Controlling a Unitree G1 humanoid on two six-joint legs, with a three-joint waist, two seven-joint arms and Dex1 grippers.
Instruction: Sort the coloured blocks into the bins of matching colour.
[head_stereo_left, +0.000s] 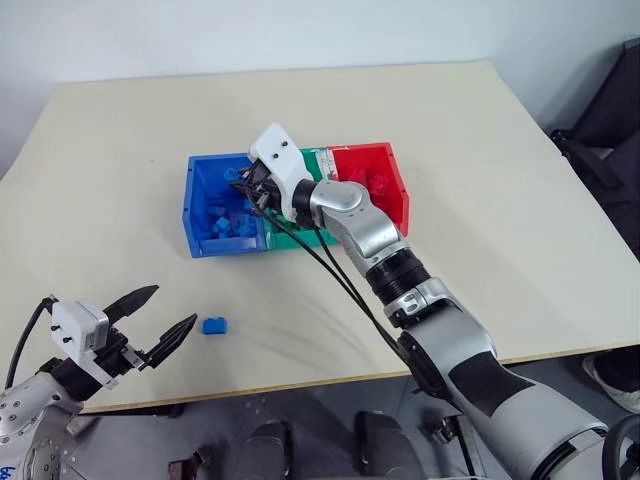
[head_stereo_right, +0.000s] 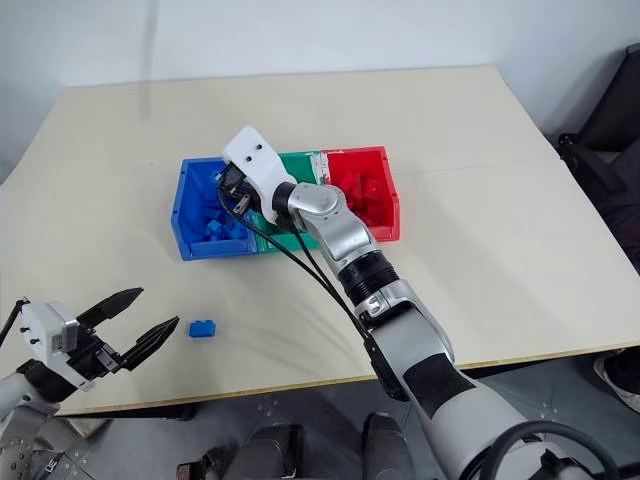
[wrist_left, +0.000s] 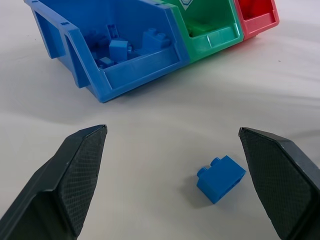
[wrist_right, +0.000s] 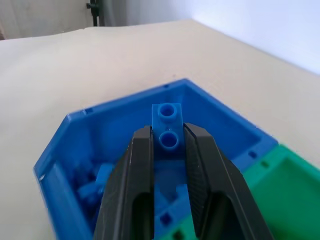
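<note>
My left gripper hangs at the near left edge of the table, fingers spread wide and holding nothing. Just to its right, on the bare tabletop, lies a loose blue block; in my left wrist view it sits between my open fingertips and a little ahead of them, not touching either.

Farther off, near the middle of the table, stand the joined bins: the blue bin on the left with several blue blocks already inside, the green bin in the middle, the red bin on the right with red blocks in it.

My right gripper reaches over the blue bin, its fingers drawn narrow on a blue brick, pinched by its sides with the studs facing out.

I judge this the dropping step: my right fingers need to part so the brick falls into the blue bin. After that, the loose block calls for my left gripper to ease forward and close on it.
</note>
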